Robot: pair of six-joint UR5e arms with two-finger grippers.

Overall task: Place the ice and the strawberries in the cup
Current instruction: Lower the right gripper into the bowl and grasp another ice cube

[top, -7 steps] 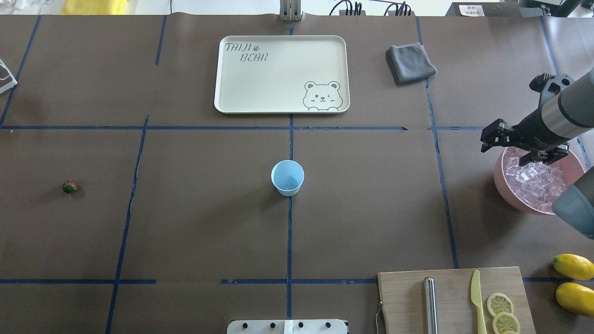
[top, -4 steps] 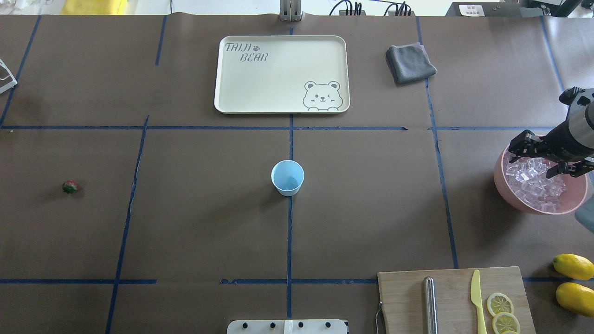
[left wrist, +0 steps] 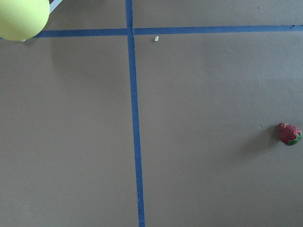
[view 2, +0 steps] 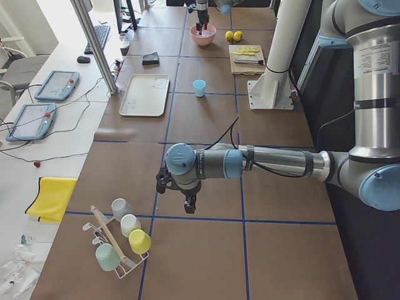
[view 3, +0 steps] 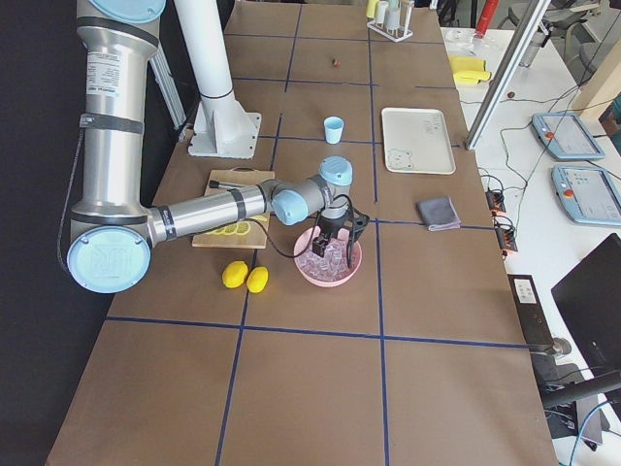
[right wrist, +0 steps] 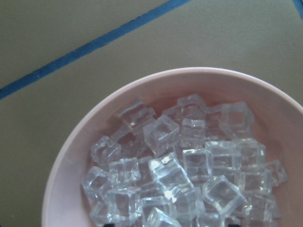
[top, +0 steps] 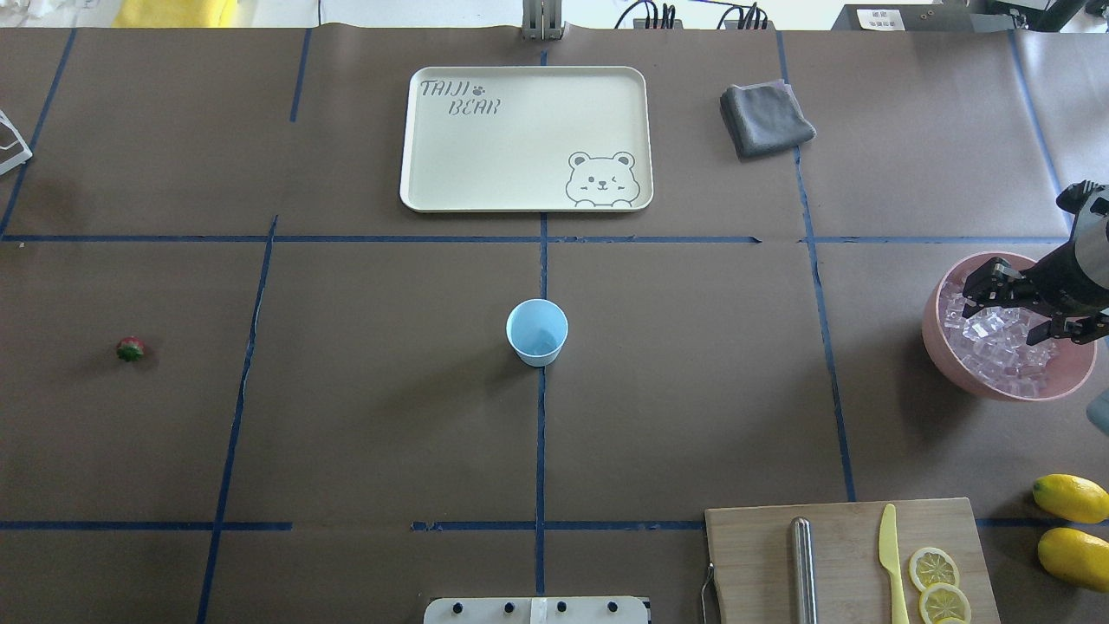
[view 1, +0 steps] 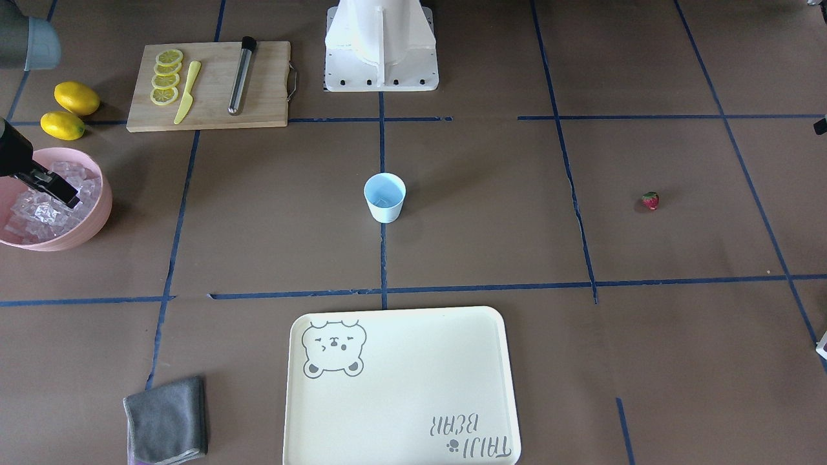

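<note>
R gripper [top: 1021, 306] hangs over the pink bowl [top: 953, 368] at the right edge of the table [top: 693, 390], fingers spread wide w/ nothing between them, tips down at the ice [top: 996, 342] heaped in the bowl, contact unclear; L gripper [view 2: 182, 195] hovers low over bare table at the opposite end, seen only from the side cam, so can't tell if it's spread or closed; strawberry [top: 131, 349] lies on the table toward the left end, well apart from the cup [top: 537, 332], which stands upright at centre on a blue tape line [top: 540, 451]; cream tray [top: 520, 130] sits beyond the cup, apart from it
</note>
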